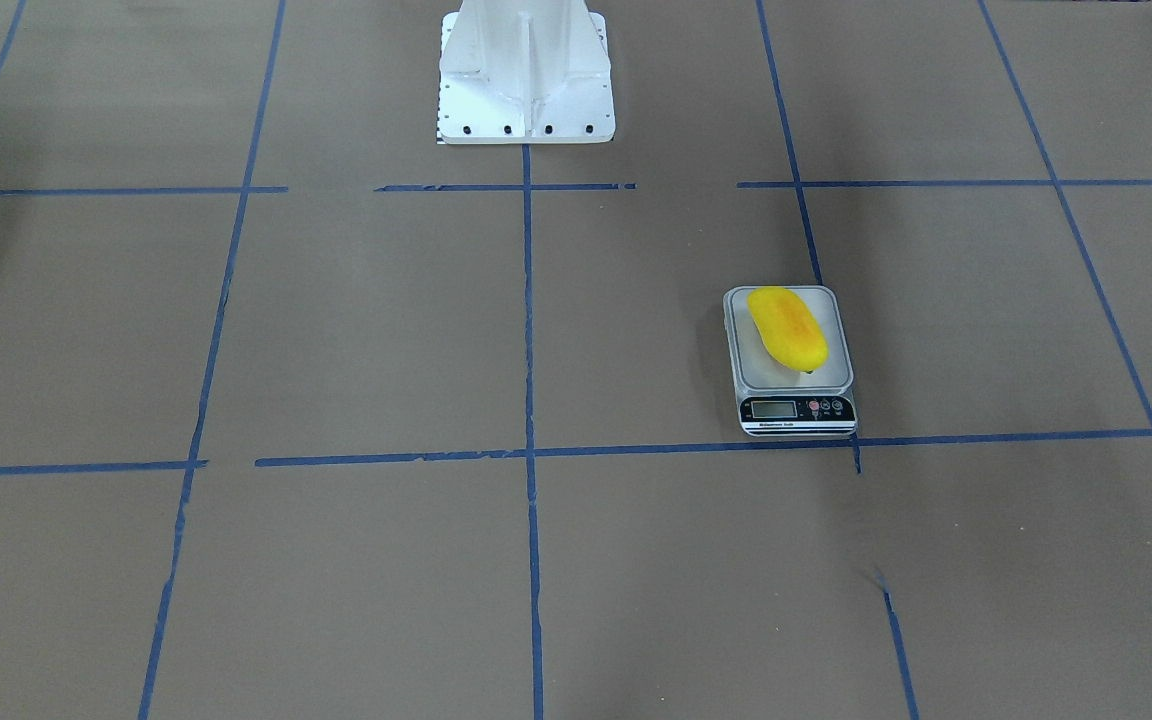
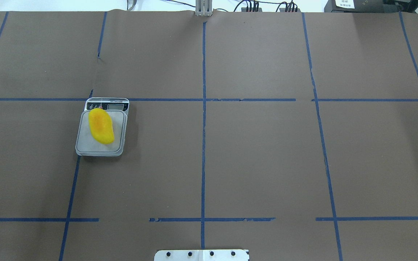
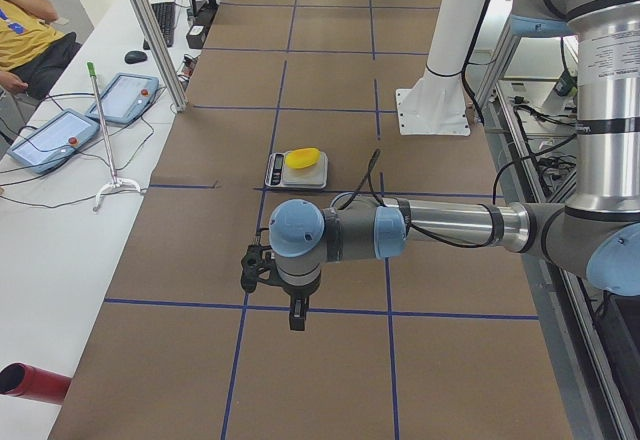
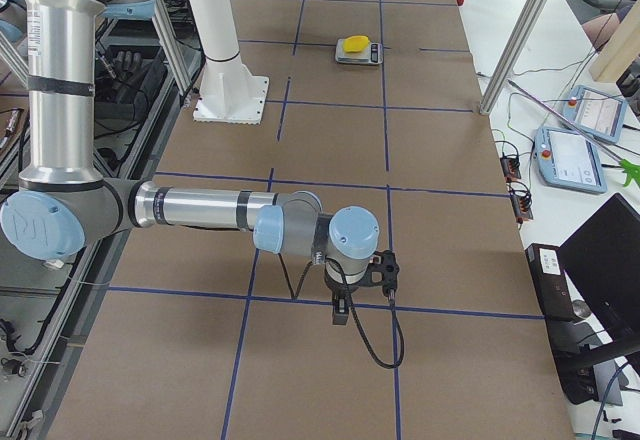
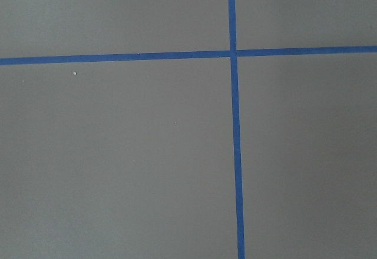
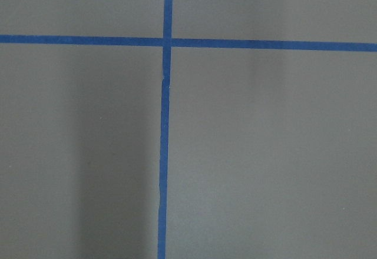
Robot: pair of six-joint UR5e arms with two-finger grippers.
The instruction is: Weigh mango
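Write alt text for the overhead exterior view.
A yellow mango lies on the steel platform of a small digital kitchen scale, in the left half of a brown table marked with blue tape lines. The robot's white base plate shows at the bottom edge.

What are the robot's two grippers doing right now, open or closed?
Left gripper: open or closed cannot be told; it is not holding the mango.
Right gripper: cannot be told either; no mango in it.
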